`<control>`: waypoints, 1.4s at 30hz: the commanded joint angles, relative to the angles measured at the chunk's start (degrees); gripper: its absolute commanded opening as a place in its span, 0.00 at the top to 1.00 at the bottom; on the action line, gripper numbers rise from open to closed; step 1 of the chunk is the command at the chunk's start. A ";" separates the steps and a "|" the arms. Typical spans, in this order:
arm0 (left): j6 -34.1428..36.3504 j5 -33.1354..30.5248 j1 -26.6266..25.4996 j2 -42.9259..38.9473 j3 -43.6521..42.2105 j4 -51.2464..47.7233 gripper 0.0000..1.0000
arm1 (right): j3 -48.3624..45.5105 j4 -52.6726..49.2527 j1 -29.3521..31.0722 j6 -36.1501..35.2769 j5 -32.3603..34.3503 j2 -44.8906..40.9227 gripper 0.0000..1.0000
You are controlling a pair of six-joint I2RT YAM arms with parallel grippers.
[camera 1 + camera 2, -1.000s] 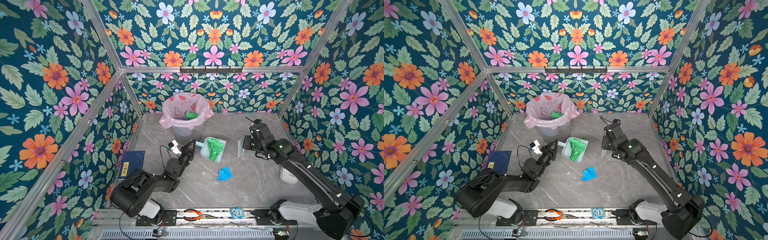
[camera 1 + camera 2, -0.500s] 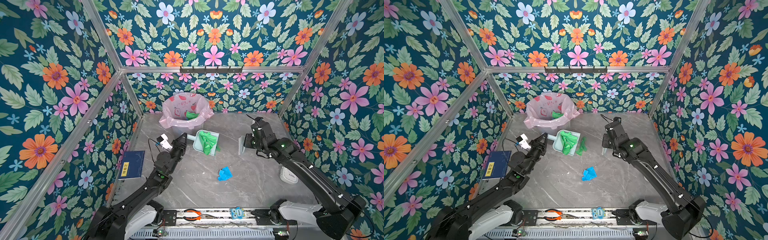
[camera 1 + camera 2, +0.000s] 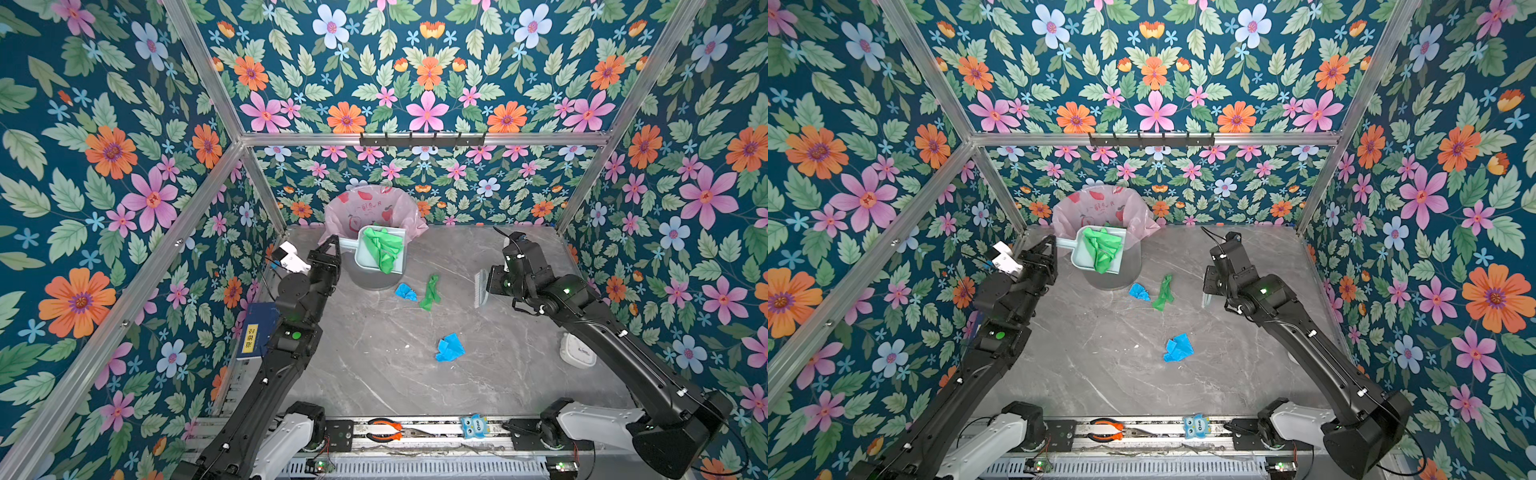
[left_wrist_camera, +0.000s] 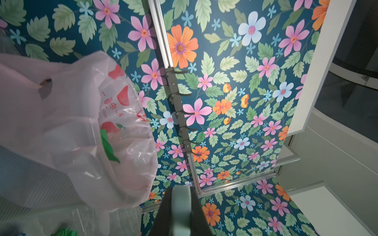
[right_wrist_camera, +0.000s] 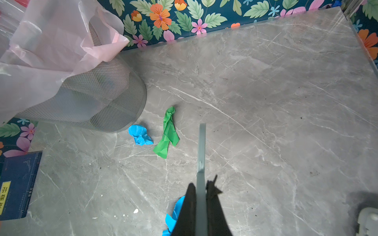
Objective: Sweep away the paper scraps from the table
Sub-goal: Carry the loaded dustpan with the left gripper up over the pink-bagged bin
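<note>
Items as we count them on the flat grey marble-patterned table (image 3: pixel 374 386), white-veined and edged by aluminium rails.

1. Round grey wire-mesh wastebasket (image 3: pixel 370 281), at the table's far left, lined with a translucent pink plastic bag (image 3: pixel 365 208) printed in red.
2. Pale teal plastic dustpan (image 3: pixel 361 255), raised off the table and overlapping the wastebasket's near rim in both top views. It carries a crumpled green paper wad (image 3: pixel 382 249). The left gripper (image 3: pixel 333 245) has it by the handle. In the left wrist view we see the jaws pinched narrow on that handle.
3. Twisted green paper scrap (image 3: pixel 430 293), lying on the table near the wastebasket's base.
4. Small crumpled blue paper scrap (image 3: pixel 406 291), between that green scrap and the base.
5. Larger blue paper scrap (image 3: pixel 450 348), mid-table, well apart from the other two.
6. Pale grey hand brush (image 3: pixel 481 286), to the right of the green scrap. The right gripper (image 3: pixel 491 284) has its jaws clamped narrow on the handle. Whether the bristles touch the table we cannot tell.
7. Dark blue book with a yellow label (image 3: pixel 257 328), at the table's left edge beside the left arm.
8. White rounded device (image 3: pixel 577 351), at the right edge.
9. Orange-handled pliers (image 3: pixel 384 430) and a small blue owl figure (image 3: pixel 473 426), on the front rail.
</note>
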 commanded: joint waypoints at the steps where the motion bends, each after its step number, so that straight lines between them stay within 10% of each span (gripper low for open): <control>1: 1.05 3.71 2.87 3.32 3.39 -2.82 1.00 | 0.18 1.94 0.02 -0.60 0.08 0.21 1.00; 21: 24.68 -1.23 8.29 34.91 36.70 -12.82 1.00 | -2.21 2.91 -1.12 -2.45 1.66 -1.48 1.00; 42: 61.04 -30.08 -7.42 42.95 52.92 -21.62 1.00 | -3.67 3.77 -1.16 -3.66 3.24 -4.26 1.00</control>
